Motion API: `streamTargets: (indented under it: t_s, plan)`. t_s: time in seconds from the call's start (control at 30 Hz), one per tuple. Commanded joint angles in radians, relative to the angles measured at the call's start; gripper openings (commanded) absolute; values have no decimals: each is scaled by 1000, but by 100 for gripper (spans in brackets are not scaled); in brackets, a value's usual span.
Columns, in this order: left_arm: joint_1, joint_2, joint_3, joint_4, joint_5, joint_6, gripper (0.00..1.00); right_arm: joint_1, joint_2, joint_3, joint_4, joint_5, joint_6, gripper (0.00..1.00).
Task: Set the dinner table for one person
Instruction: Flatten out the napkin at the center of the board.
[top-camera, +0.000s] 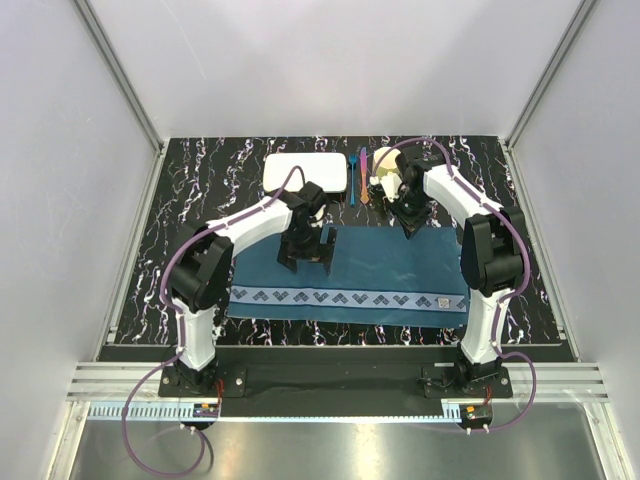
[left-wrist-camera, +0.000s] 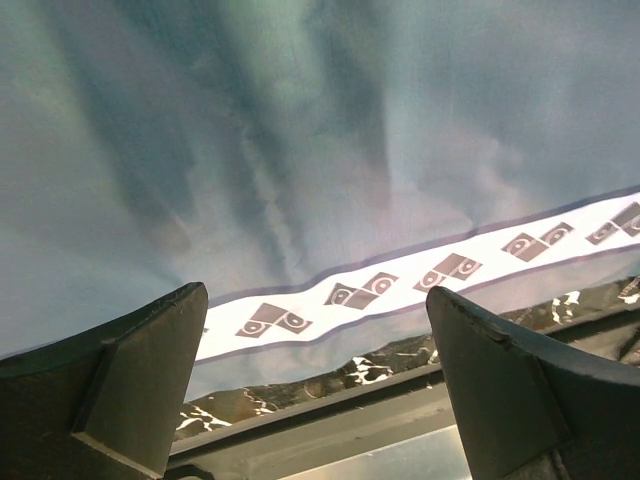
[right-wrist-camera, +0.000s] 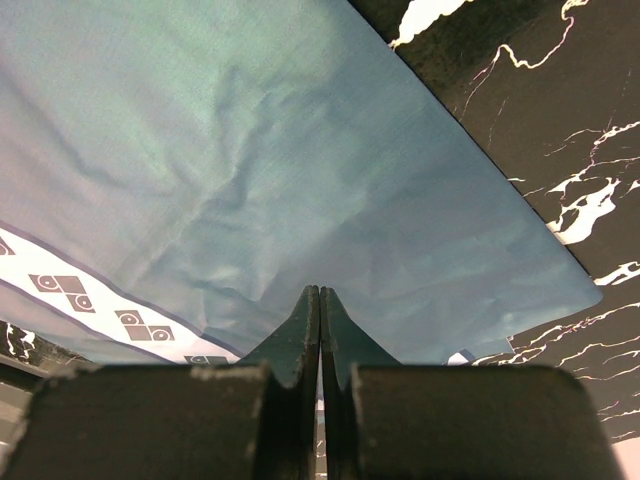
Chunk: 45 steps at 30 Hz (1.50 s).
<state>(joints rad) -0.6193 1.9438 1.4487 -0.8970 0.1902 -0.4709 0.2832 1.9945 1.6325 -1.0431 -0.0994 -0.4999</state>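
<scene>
The dinner table (top-camera: 200, 200) is black with white veins. A teal placemat (top-camera: 380, 275) with a white patterned band along its near edge lies flat in the middle. My left gripper (top-camera: 306, 262) is open and empty just above the placemat's left half; the left wrist view shows the cloth (left-wrist-camera: 300, 150) between its spread fingers (left-wrist-camera: 130, 380). My right gripper (top-camera: 408, 230) is shut at the placemat's far edge. In the right wrist view its tips (right-wrist-camera: 320, 292) meet above the cloth (right-wrist-camera: 250, 150), and no creases converge at them; I cannot tell if a fold is pinched.
A white rectangular plate (top-camera: 305, 172) sits at the back of the table. A blue utensil (top-camera: 352, 178) and an orange one (top-camera: 364, 165) lie right of it. A cream cup (top-camera: 383, 168) stands behind my right arm. White walls enclose the table.
</scene>
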Motion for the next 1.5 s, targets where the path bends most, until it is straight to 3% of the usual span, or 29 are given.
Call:
streamTargets:
  t_s: [0.0,0.2,0.47,0.67,1.07,1.47]
  plan:
    - [6,-65,47,-6,-63,34,99,2,-17,24,3,-19,9,0]
    - [16,-80,42,4,-170,64,99,2,-23,23,3,-20,8,0]
    - [110,-3,108,16,-257,129,99,2,-28,44,8,-34,29,0]
    - [150,-10,108,134,-356,166,99,4,-59,26,18,-29,35,0]
    - [207,135,208,285,-407,187,99,2,-74,30,22,-23,38,0]
    - [236,221,237,300,-377,181,99,2,-92,9,23,-20,37,0]
